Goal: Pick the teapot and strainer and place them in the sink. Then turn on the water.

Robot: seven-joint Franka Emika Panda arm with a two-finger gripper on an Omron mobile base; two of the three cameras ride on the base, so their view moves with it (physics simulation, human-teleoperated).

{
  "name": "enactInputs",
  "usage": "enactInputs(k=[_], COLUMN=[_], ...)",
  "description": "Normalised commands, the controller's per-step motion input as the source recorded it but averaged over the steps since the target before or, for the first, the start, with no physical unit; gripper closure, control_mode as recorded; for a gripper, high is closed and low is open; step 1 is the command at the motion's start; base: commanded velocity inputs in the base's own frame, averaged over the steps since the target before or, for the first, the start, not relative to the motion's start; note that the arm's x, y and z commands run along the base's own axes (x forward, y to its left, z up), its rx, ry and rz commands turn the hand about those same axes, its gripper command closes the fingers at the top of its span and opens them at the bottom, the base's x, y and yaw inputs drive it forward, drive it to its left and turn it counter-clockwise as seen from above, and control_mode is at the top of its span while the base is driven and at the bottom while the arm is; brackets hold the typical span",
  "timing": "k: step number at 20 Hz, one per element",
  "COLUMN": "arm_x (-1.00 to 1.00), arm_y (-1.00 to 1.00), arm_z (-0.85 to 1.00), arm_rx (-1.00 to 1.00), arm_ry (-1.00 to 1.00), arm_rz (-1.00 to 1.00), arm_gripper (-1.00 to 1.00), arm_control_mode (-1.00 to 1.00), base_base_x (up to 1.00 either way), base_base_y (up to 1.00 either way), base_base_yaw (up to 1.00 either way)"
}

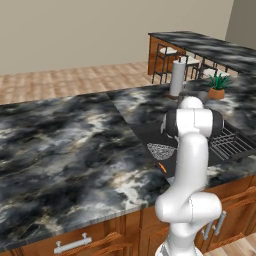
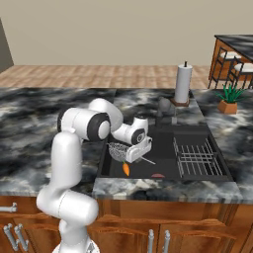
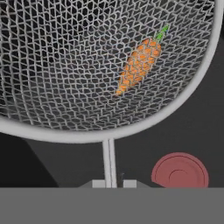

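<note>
Strainer [image 3: 87, 65] mesh bowl fills upper part of hand view; thin handle runs down to gripper [image 3: 113, 183], jaws slightly open around it. Carrot [image 3: 138, 65] seen thru mesh, upper right; pinkish disc [image 3: 180, 171] lower right on black sink [image 3: 205, 113] floor. Right base view: strainer center frame over sink's left half, wire rack [image 2: 196, 158] to right. Can't make out teapot.

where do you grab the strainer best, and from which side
By its thin straight handle, coming in along the handle from its free end. The strainer is a wide wire-mesh bowl, too broad and springy to pinch, while the handle is a narrow rod that fits between closed fingers. The gripper is partly open around that handle this way now, over the sink, not a firm hold.
</note>
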Motion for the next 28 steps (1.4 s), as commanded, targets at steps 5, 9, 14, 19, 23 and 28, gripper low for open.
enactInputs(k=[5, 9, 14, 19, 23, 28], arm_x=[0.16, 0.15, 0.04, 0.09, 0.03, 0.01], arm_y=[0.0, -0.02, -0.13, -0.19, -0.14, -0.01], arm_z=[-0.13, -0.05, 0.0, -0.04, -0.14, -0.1], arm_rx=[0.0, -0.01, 0.0, 0.0, 0.0, -0.03], arm_ry=[-0.02, -0.06, -0.12, -0.06, 0.0, -0.02], arm_rz=[0.02, 0.01, 0.0, 0.0, 0.0, 0.0], arm_gripper=[1.0, 1.0, 1.0, 1.0, 1.0, 1.0], arm_control_mode=[-1.0, -1.0, -1.0, -1.0, -1.0, -1.0], base_base_x=[0.0, 0.0, 0.0, 0.0, 0.0, 0.0], base_base_y=[0.0, 0.0, 0.0, 0.0, 0.0, 0.0], base_base_yaw=[0.0, 0.0, 0.0, 0.0, 0.0, 0.0])
